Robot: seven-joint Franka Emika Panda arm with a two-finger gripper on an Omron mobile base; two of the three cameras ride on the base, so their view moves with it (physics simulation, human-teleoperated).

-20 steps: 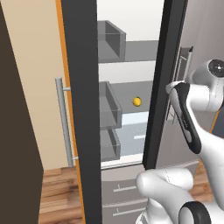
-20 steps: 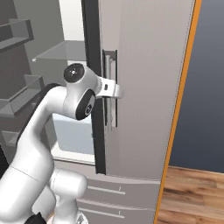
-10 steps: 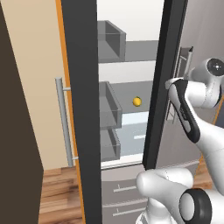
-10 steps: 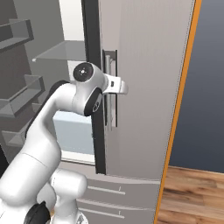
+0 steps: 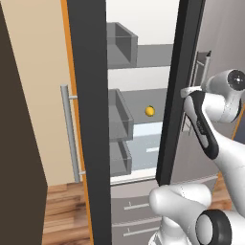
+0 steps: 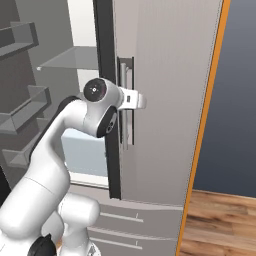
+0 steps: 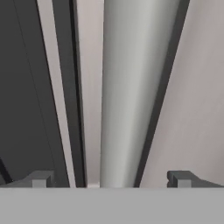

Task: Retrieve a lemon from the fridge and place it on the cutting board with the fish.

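Wooden flooring (image 5: pixel 62 206) is seen at the foot of the fridge (image 6: pixel 165 75), whose left door (image 5: pixel 88 119) is swung wide while the right door is shut, so that the white interior, grey door bins (image 5: pixel 119 119) and glass shelves are exposed between the two doors. Below them, grey lower drawers (image 6: pixel 125 225) are shut.

The white arm is raised against the right door, with the hand brought up to that door's vertical silver bar handle (image 7: pixel 127 87). In the hand view the bar is seen running lengthwise straight up between the two fingertips (image 7: pixel 39 178), so its long axis lies upright and the jaws straddle it from either side. The gripper (image 7: pixel 109 181) is spread fully wide and nothing is grasped; contact with the bar cannot be made out.

The lemon (image 5: pixel 150 111) is resting on a middle shelf, nearer its front edge than the back wall, well apart from the hand. From the jaws it lies to the robot's left and further inward, beyond the dark edge of the right door. It is judged that the right door is blocking the direct path, and that the lemon would be reached round that edge from the left.
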